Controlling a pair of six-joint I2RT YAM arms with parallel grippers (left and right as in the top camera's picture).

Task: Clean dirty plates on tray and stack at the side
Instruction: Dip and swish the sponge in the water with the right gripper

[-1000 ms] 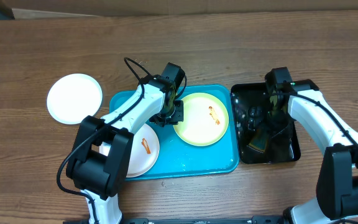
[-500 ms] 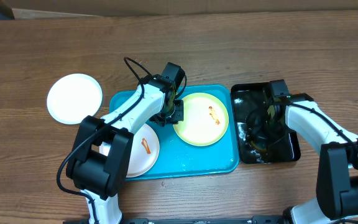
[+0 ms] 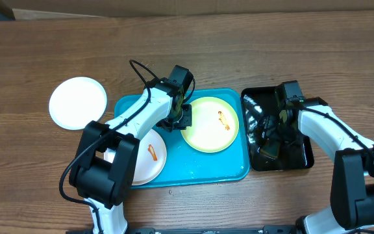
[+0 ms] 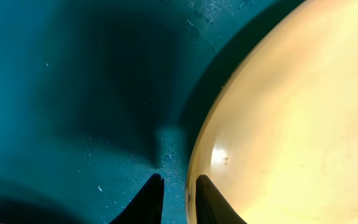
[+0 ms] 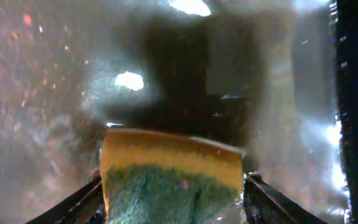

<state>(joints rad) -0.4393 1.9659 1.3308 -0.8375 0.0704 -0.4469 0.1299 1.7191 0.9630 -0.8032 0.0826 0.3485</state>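
Note:
A pale yellow-green plate (image 3: 210, 127) with an orange smear lies in the turquoise tray (image 3: 226, 170). My left gripper (image 3: 184, 117) is slightly open around its left rim. In the left wrist view one finger is over the plate (image 4: 291, 112) and the other over the tray floor (image 4: 73, 93), around the gripper point (image 4: 178, 178). A white plate (image 3: 149, 159) with an orange smear rests at the tray's front left, partly under my left arm. Another white plate (image 3: 78, 103) sits on the table to the left. My right gripper (image 3: 274, 133) (image 5: 174, 180) is shut on the sponge (image 5: 166, 168).
The small black tray (image 3: 307, 156) to the right of the turquoise one has a wet, shiny floor (image 5: 42, 81). The yellow and green sponge (image 3: 269, 149) is low inside it. Bare wooden table lies behind and in front of both trays.
My right wrist has moved down and turned slightly, and the sponge has turned with it. The left arm and all plates have stayed still.

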